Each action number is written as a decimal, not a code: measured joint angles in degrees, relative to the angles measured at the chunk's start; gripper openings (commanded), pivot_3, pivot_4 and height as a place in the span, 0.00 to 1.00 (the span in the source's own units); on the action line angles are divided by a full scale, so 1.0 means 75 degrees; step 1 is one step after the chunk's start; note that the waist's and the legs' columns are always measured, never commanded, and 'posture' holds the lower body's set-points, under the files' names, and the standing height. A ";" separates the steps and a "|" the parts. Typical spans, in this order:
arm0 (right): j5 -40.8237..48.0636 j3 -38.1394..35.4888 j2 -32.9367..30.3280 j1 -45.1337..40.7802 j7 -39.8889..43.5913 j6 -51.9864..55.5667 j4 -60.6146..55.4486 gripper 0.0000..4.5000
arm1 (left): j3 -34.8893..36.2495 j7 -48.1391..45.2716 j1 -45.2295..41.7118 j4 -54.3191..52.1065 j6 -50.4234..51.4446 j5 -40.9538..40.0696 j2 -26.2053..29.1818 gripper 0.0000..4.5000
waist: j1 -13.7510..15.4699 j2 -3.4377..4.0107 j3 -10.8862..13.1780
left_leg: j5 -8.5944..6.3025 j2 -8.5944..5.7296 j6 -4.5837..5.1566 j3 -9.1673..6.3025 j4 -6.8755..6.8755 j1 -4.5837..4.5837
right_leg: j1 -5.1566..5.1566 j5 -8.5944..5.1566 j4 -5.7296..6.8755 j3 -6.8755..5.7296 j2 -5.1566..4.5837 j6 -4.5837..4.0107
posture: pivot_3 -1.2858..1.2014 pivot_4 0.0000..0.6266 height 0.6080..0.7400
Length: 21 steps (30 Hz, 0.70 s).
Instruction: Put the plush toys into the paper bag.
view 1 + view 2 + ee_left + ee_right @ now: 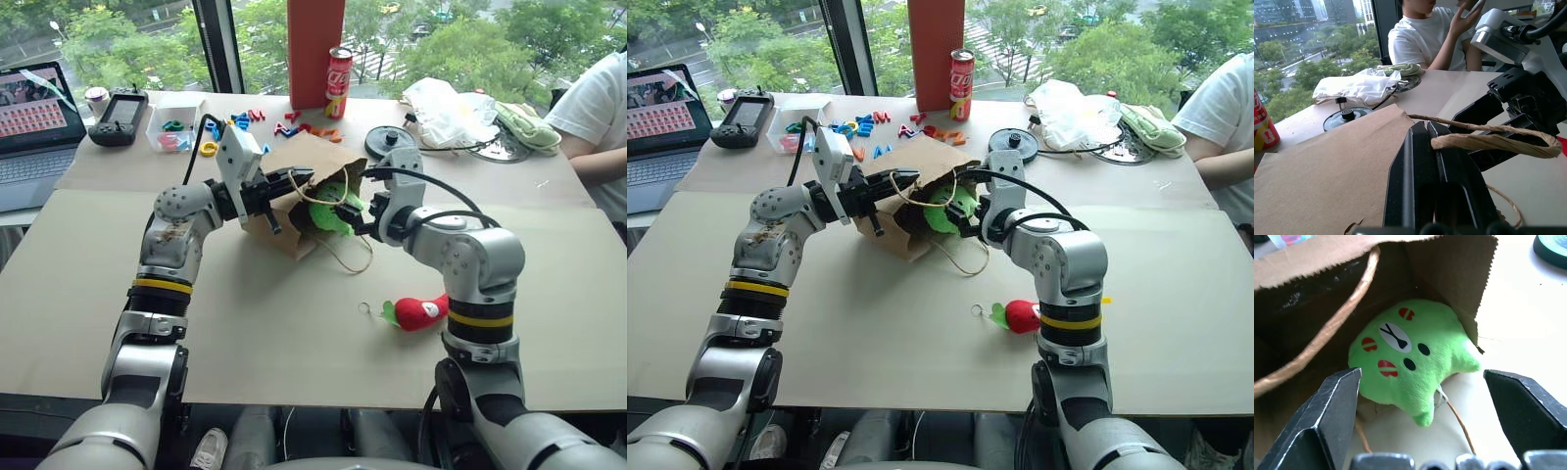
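The brown paper bag (299,157) lies on its side at the table's middle, mouth toward my right arm. My left gripper (302,178) is shut on its twine handle (1498,143) and holds the mouth up. The green plush toy (1410,352) rests just inside the mouth, partly on the table. My right gripper (1421,377) stands open right in front of it, with one finger on each side and neither touching. The red chili plush toy (423,311) lies on the table beside my right forearm, nearer the front edge.
Behind the bag are coloured plastic letters (294,125), a cola can (338,70) and an orange post (315,49). A black disc (389,140) and a white plastic bag (446,113) lie at the back right near a seated person (598,108). A laptop (34,127) stands far left.
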 measured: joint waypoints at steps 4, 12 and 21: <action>-0.0428 0.0519 -0.0207 0.0274 -0.0001 -0.0295 0.0308 0.99 | 0.0000 0.0001 0.0000 0.0000 0.0000 0.0000 0.0000 0.00 | 0.0010 0.0000 0.0000 | 0.0000 -0.0001 0.0000 0.0002 0.0001 -0.0001 | 0.0000 0.0000 -0.0004 0.0001 0.0000 0.0000 | 0.52 0.24 0.99; -0.0668 0.0442 0.0065 0.0296 0.0064 -0.1255 0.0825 0.46 | -0.0001 -0.0007 0.0000 -0.0001 0.0001 -0.0001 0.0001 0.00 | 0.0013 0.0000 0.0000 | 0.0000 -0.0001 0.0000 0.0000 0.0001 -0.0001 | -0.0001 0.0000 -0.0001 0.0001 0.0000 0.0000 | 0.52 0.24 0.99; -0.1103 0.0545 -0.0001 0.0135 0.0095 -0.1707 0.1415 0.00 | -0.0001 -0.0026 0.0000 -0.0007 0.0003 -0.0002 0.0004 0.00 | 0.0022 0.0000 0.0000 | 0.0000 -0.0002 0.0000 0.0004 0.0001 -0.0001 | 0.0000 0.0000 -0.0001 0.0001 -0.0001 0.0000 | 0.52 0.24 0.99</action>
